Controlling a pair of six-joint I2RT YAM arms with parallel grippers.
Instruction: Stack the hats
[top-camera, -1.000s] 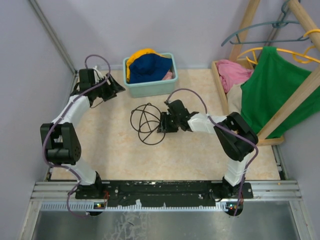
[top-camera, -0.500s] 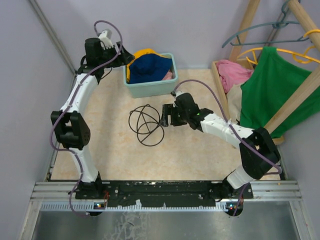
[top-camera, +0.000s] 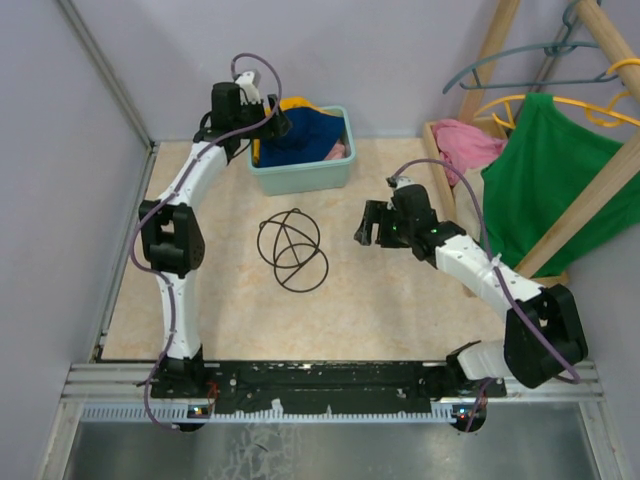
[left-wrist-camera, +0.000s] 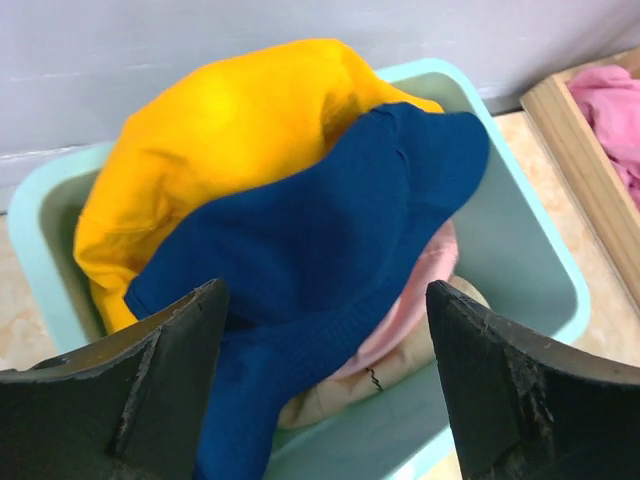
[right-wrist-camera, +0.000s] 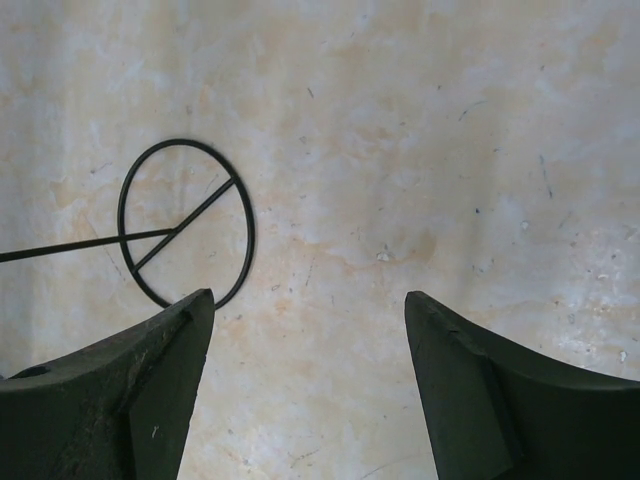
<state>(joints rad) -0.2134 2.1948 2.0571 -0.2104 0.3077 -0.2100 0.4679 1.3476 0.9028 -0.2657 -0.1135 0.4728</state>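
From above, the left jaws hang spread over the teal bin at the far wall, where the navy hat and yellow hat lie heaped; the right jaws, spread and empty, hover over bare table between the wire stand and the wooden tray. At the left wrist, the navy hat drapes over the yellow hat, pink hat and beige hat inside the bin's rim, the jaws parted above, holding nothing; at the right wrist, open table lies ahead, with the wire ring near the left finger.

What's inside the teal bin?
A navy hat lies over a yellow-orange hat; pink fabric and beige fabric peek out beneath, mostly covered. Bottom of the bin is hidden.
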